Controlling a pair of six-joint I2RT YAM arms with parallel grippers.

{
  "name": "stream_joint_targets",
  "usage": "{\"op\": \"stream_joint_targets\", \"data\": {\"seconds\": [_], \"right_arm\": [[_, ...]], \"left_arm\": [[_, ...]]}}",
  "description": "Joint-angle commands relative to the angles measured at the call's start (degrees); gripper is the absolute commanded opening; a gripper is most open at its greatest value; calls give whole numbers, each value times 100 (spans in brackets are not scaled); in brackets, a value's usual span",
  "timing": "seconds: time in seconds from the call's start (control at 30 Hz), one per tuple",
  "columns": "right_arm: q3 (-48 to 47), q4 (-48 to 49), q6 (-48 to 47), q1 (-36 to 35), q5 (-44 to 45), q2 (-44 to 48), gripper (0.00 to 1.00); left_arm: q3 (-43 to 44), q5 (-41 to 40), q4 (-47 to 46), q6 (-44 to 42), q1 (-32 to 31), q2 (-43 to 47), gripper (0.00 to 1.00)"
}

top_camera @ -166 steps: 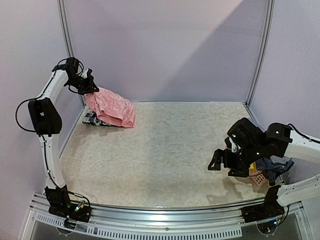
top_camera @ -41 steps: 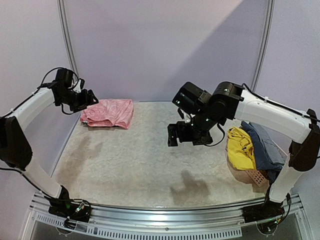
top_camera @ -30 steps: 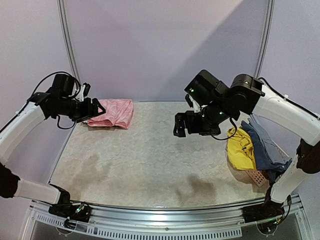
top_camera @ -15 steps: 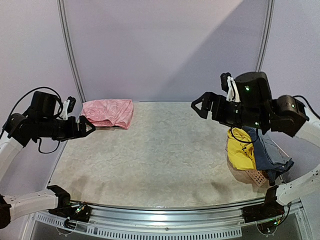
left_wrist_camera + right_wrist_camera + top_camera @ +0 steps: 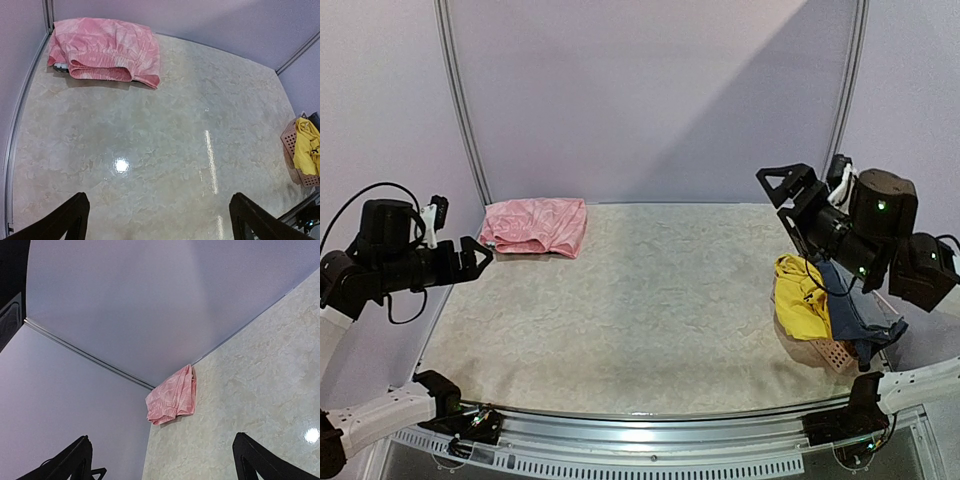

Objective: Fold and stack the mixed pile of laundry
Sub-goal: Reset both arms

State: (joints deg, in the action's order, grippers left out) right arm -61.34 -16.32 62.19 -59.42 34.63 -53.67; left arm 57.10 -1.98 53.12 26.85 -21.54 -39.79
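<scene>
The salmon basket (image 5: 836, 356) stands at the lower right of the top view, at the table's (image 5: 650, 310) right edge. The yellow garment (image 5: 800, 295) lies heaped over its top. The blue-grey garment (image 5: 855, 300) lies against the yellow one on its right side. How far either reaches inside the basket cannot be told.

The pink garment (image 5: 535, 225) lies folded at the upper left of the table, against the back wall.

The left gripper (image 5: 470, 258) hangs at mid-left, jaws spread wide and empty. The right gripper (image 5: 810, 178) is raised at upper right, jaws likewise apart and empty.

The left wrist and top views show a sliver of the checked shirt (image 5: 60, 66) under the pink garment's left edge. The blue-grey garment appears only in the top and left wrist views. The right wrist view shows only the pink garment among the laundry.
</scene>
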Motion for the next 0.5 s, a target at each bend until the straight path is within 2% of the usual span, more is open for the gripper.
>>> {"op": "stream_joint_targets", "data": {"seconds": [0.0,0.07,0.17,0.27,0.33,0.4,0.47], "right_arm": [[1267,893,767,96,615,977,99],[1266,279,1208,169,887,1304,99],[325,-1605,1203,181,1376,1293,99],[-934,-3462,739,187,1820,665,99],[-1598,-4216,480,199,1991,82,99],[-2102,-4595,-307,465,1513,-370,99],[-2611,-5205,-774,1190,376,-987,99]], "left_arm": [[-76,-15,-375,233,-44,-179,100],[-8,80,-368,143,-43,-329,100],[193,-138,-118,100,-43,-626,100],[345,-298,-10,65,-43,-870,100],[394,-398,-16,57,-48,-1022,100],[439,-562,-4,93,-43,-1192,100],[604,-692,44,146,-45,-1385,100]]}}
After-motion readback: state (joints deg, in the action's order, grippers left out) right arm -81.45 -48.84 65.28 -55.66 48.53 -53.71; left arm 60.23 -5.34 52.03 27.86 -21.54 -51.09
